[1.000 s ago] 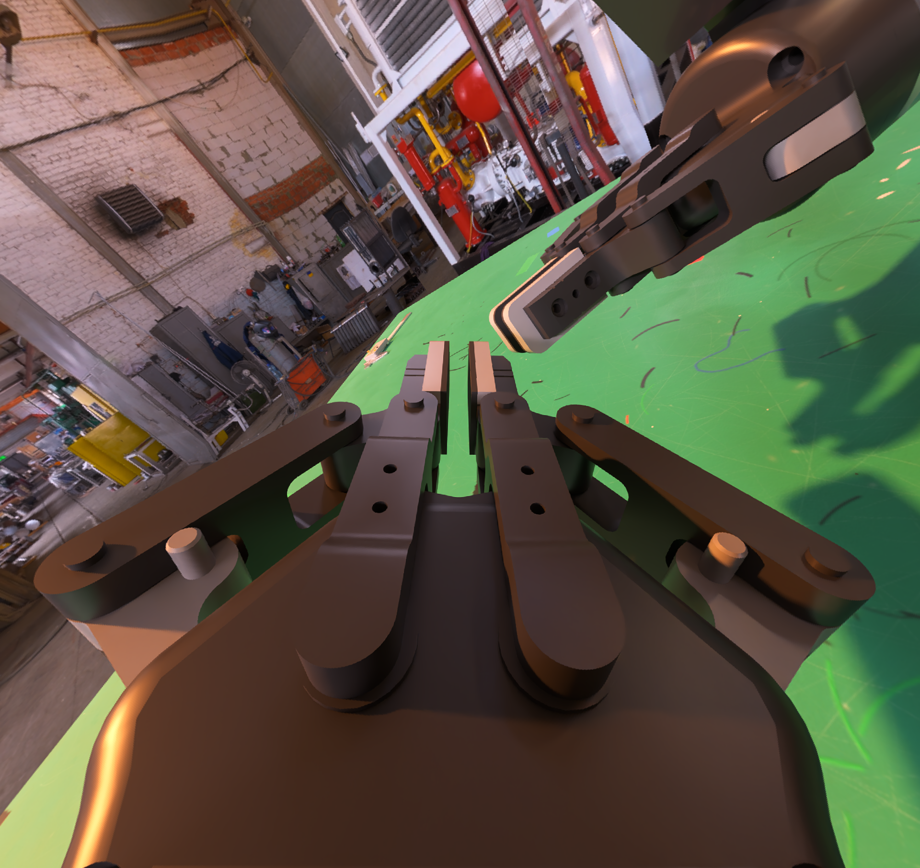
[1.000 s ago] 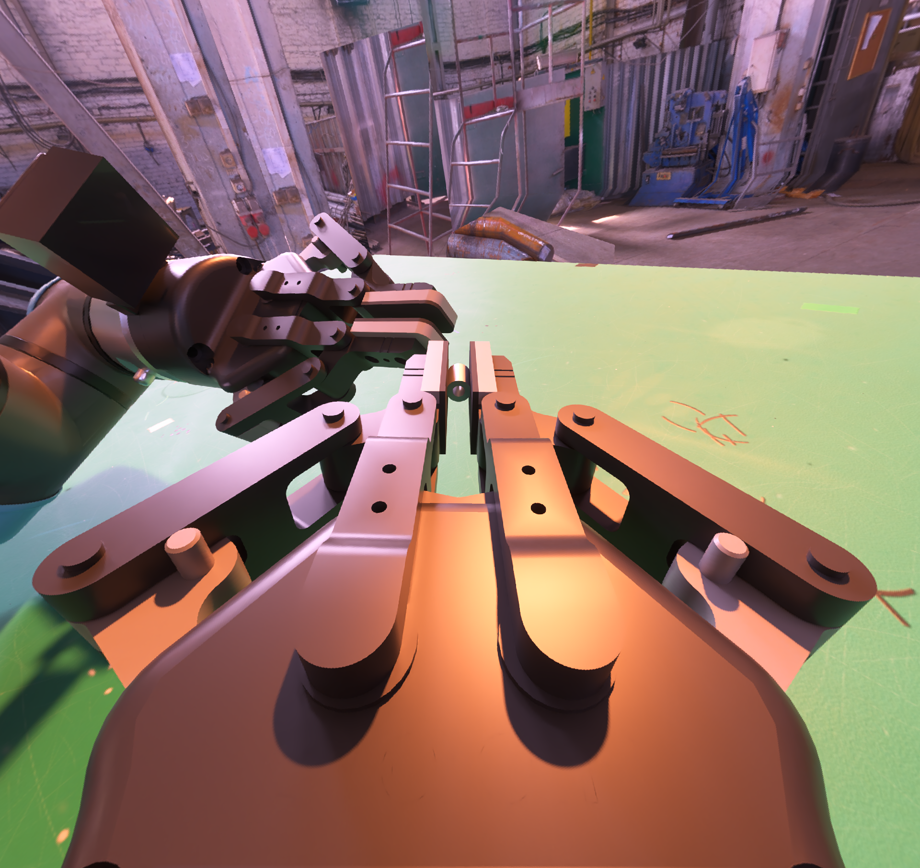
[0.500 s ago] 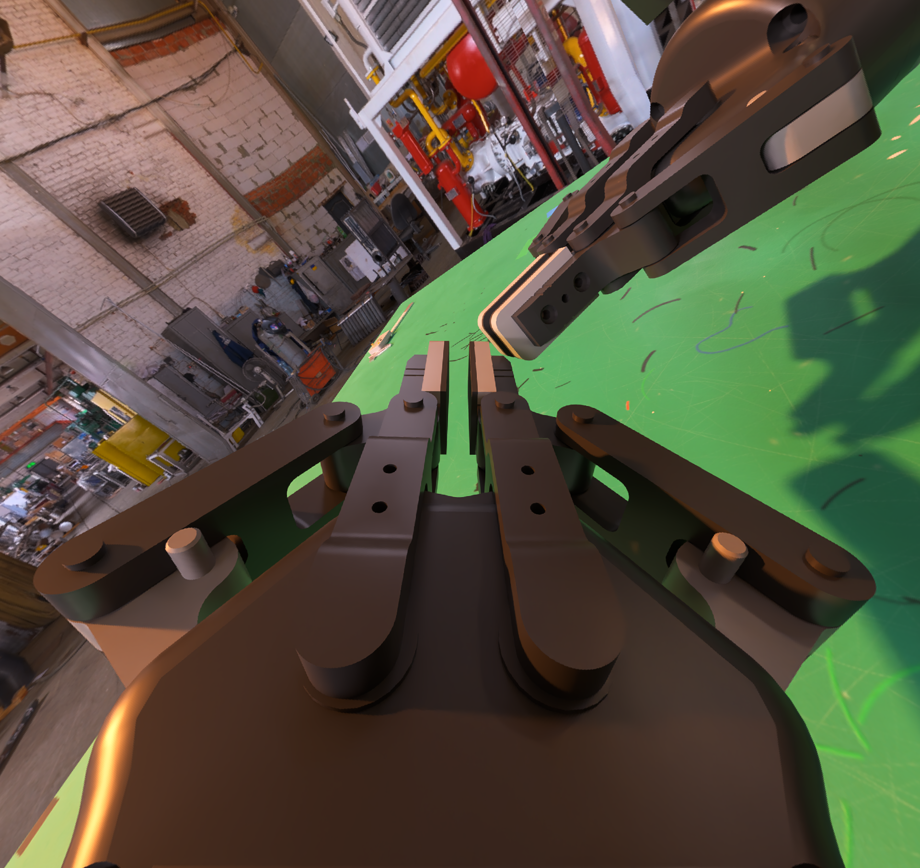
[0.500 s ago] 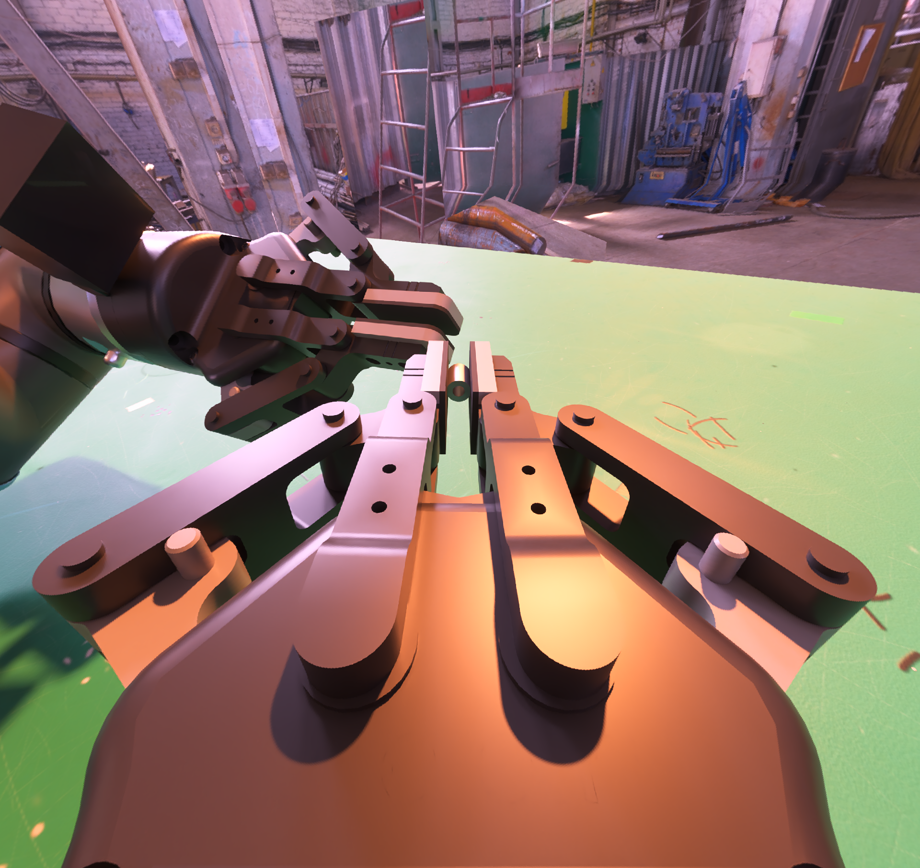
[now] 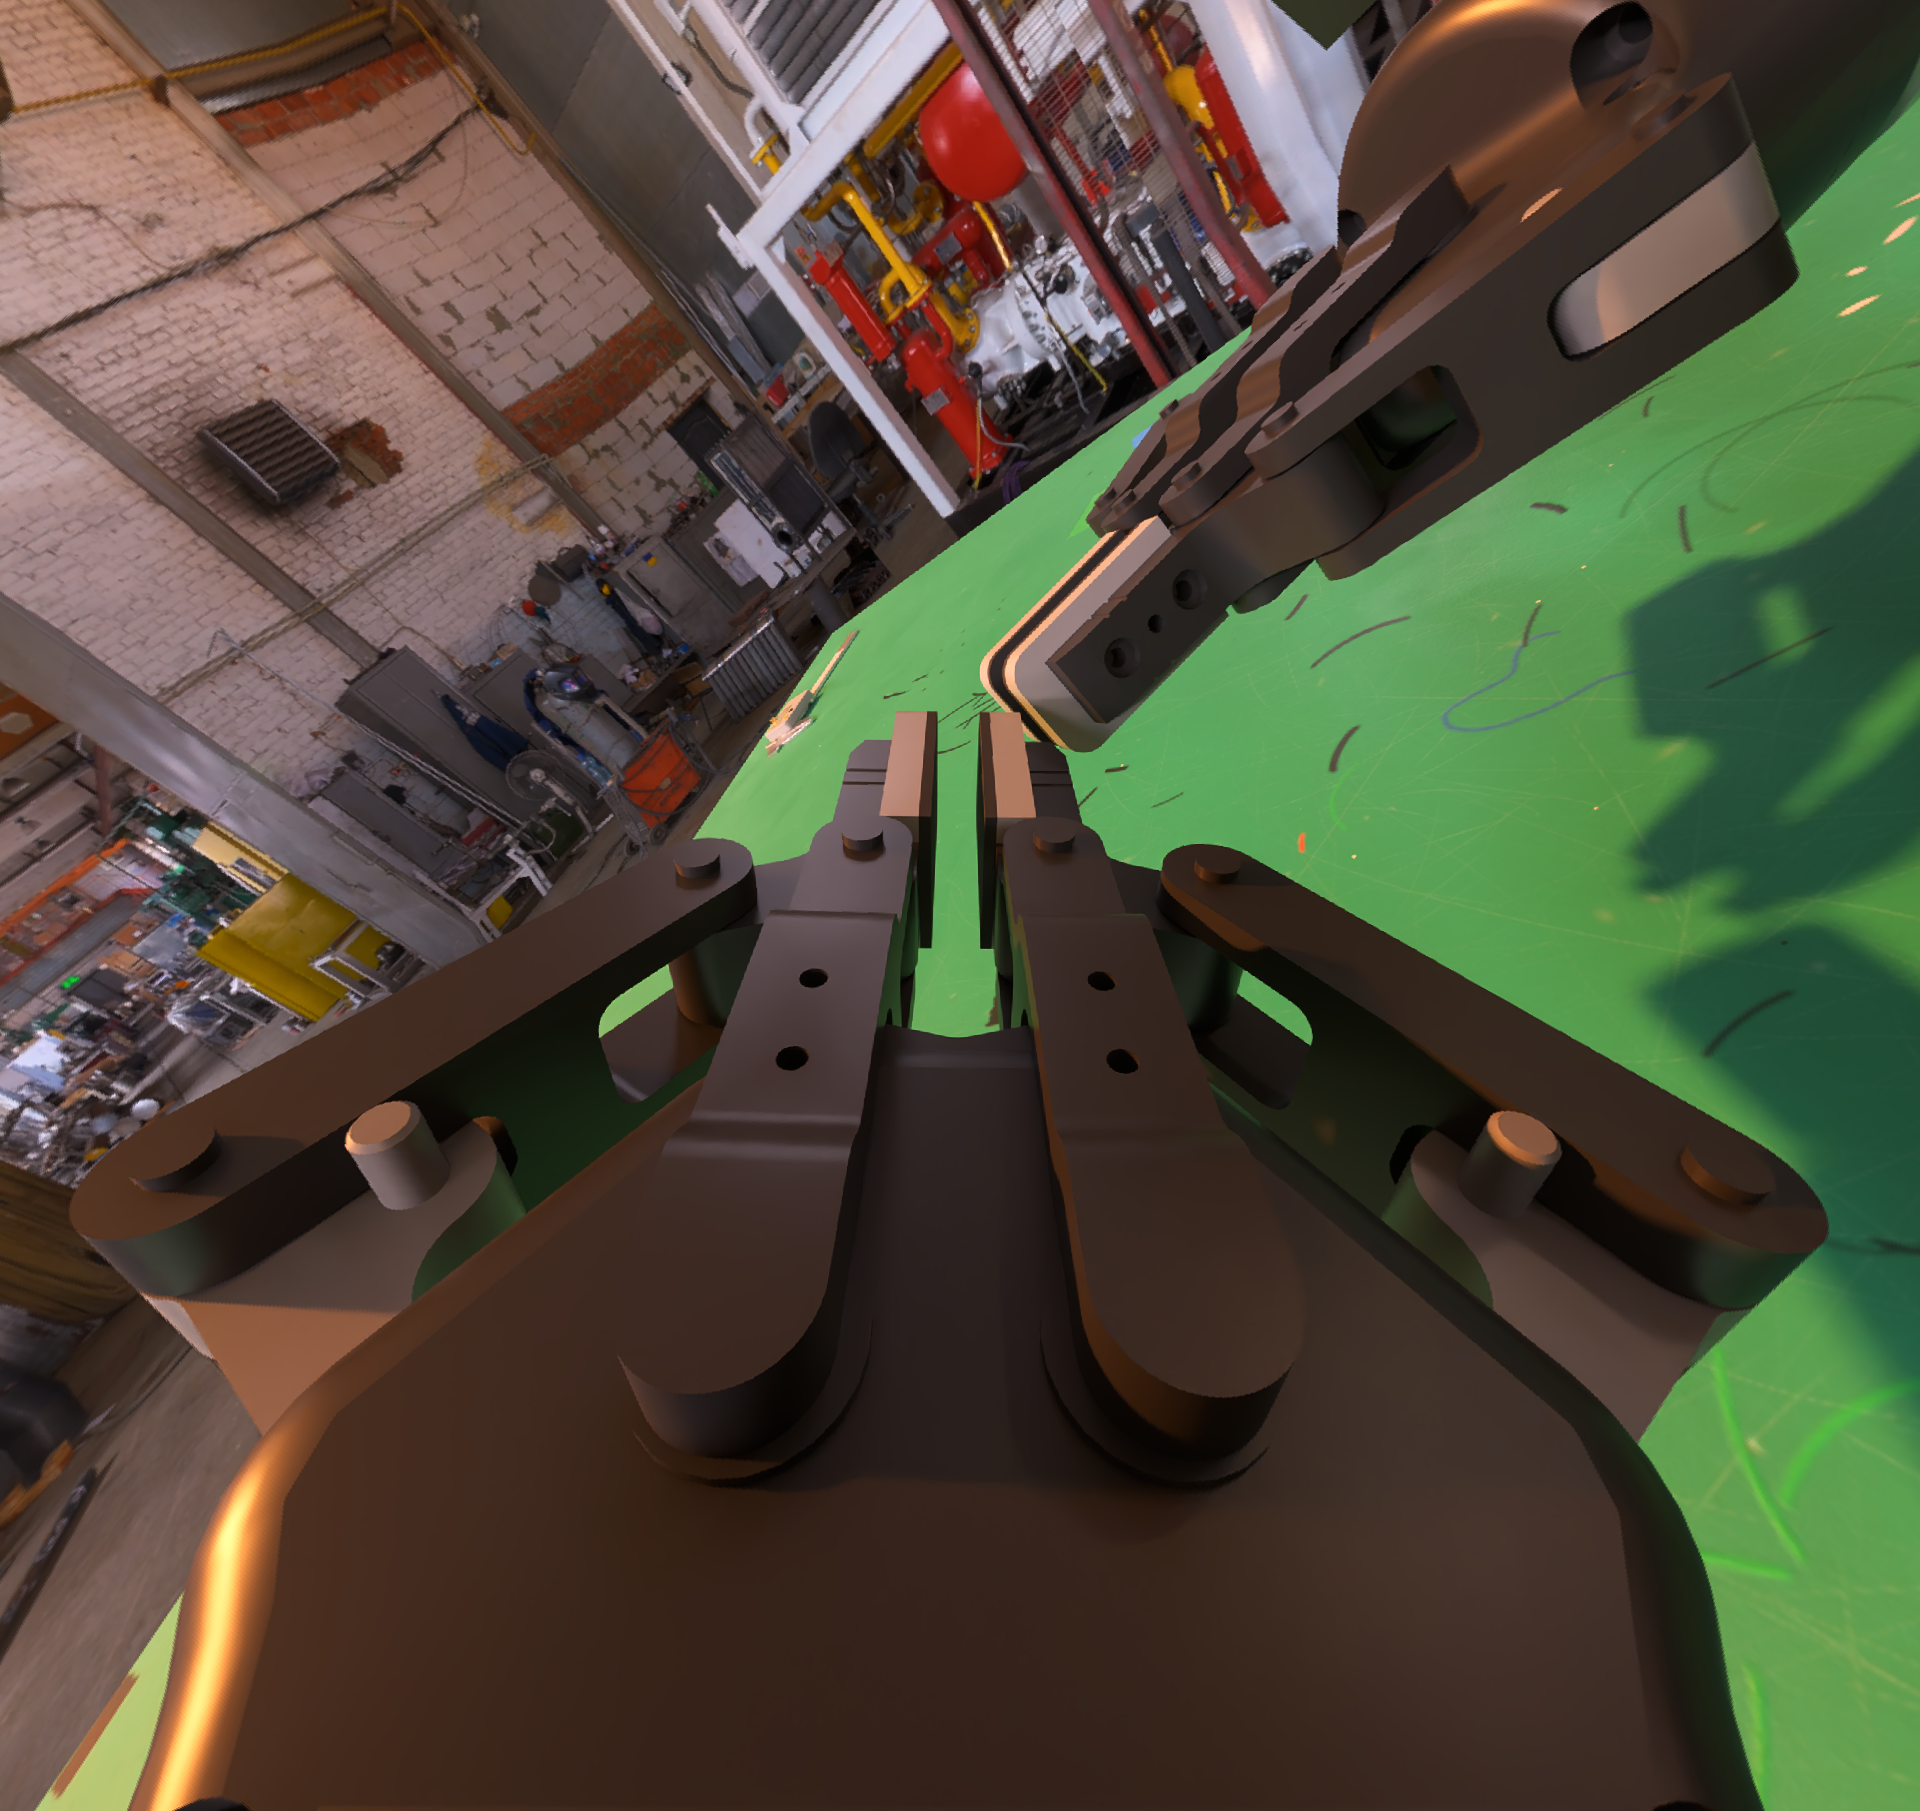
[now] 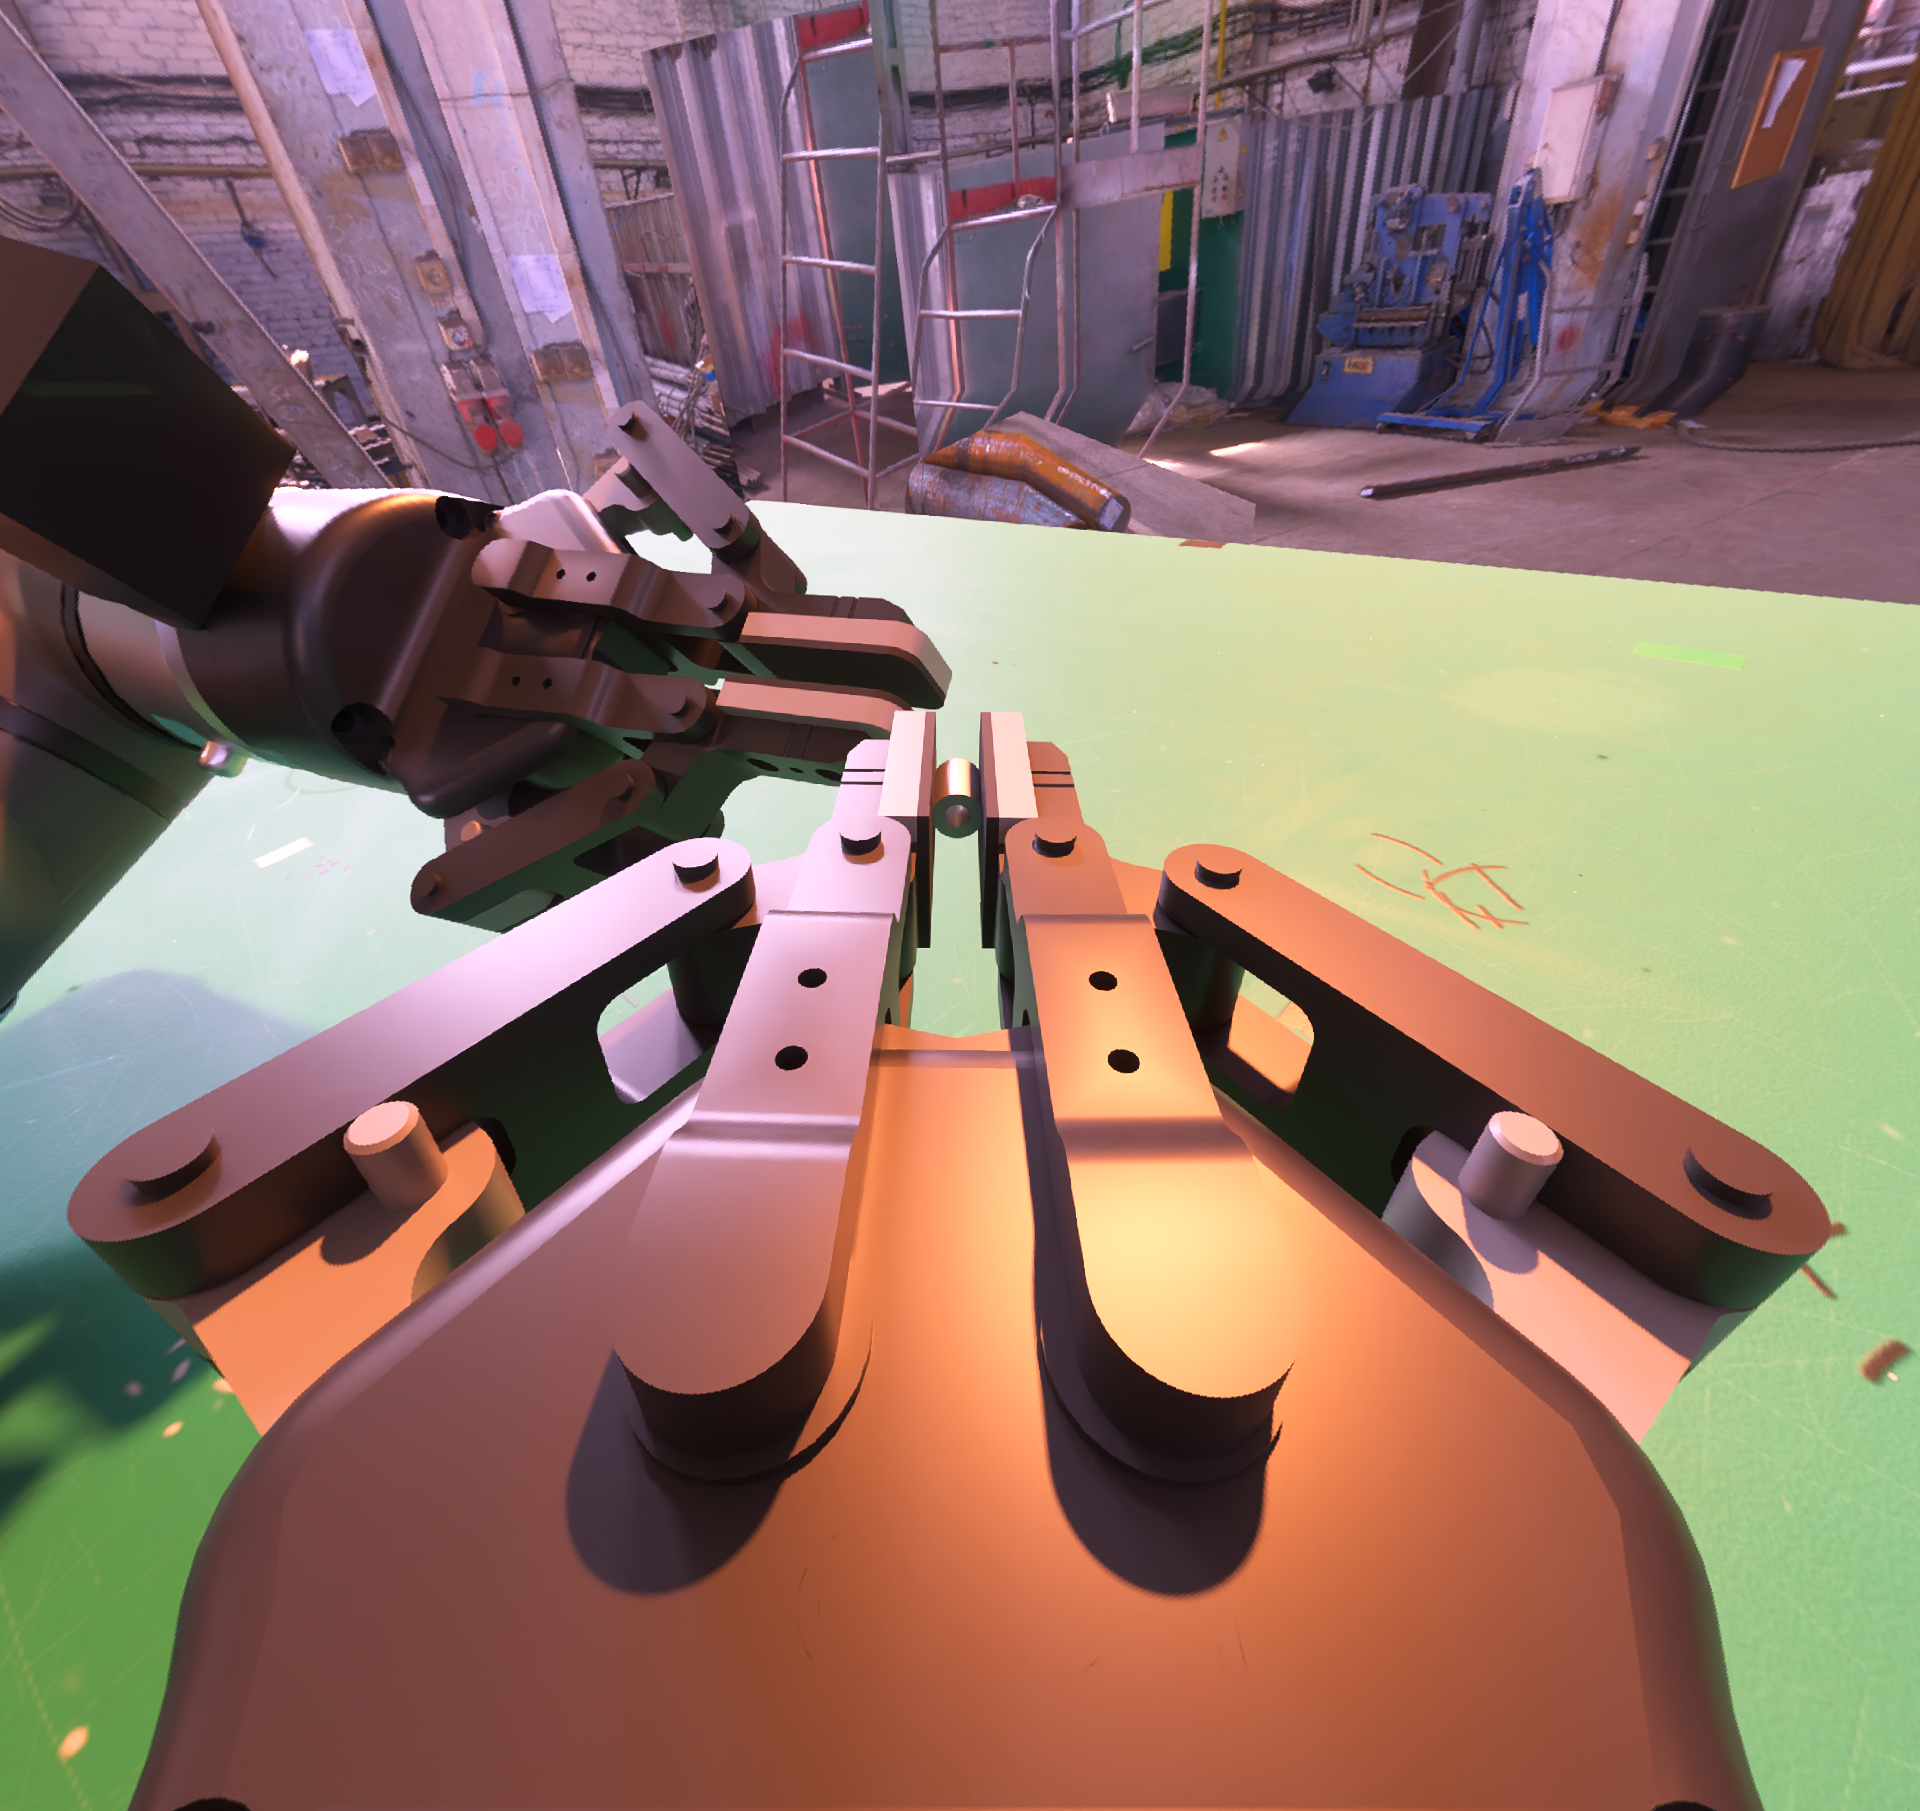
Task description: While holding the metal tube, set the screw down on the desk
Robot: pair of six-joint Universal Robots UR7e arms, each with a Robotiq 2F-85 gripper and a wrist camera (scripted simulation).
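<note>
Not much has moved in the last sec, so don't expect progress yet. Your right gripper [image 6: 956, 774] is still clamped on the metal tube [image 6: 955, 805]. It's a short steel sleeve, pinched across its sides w/ the bore facing the cam, same seat betw. the pads as before, so that half of the job holds. The left gripper [image 5: 956, 764] sits just left of the tube and slightly beyond it, close but apart, roughly where it was. The backdrop has slid a bit in both wrist views, which suggests both arms are drifting together, not separating. The left pads [image 5: 907, 764] are drawn near w/ only a thin slit betw. them. No screw shows in that slit from either cam, so you can't tell if it's gripping anything. The screw's whereabouts are unconfirmed: it isn't seen in the left gripper, nor on the green desk [image 6: 1455, 722] round the tube. I'd say the set-down is still pending. Before you lower the left arm, mind the clearance to the tube and keep the right clamp firm.
</note>
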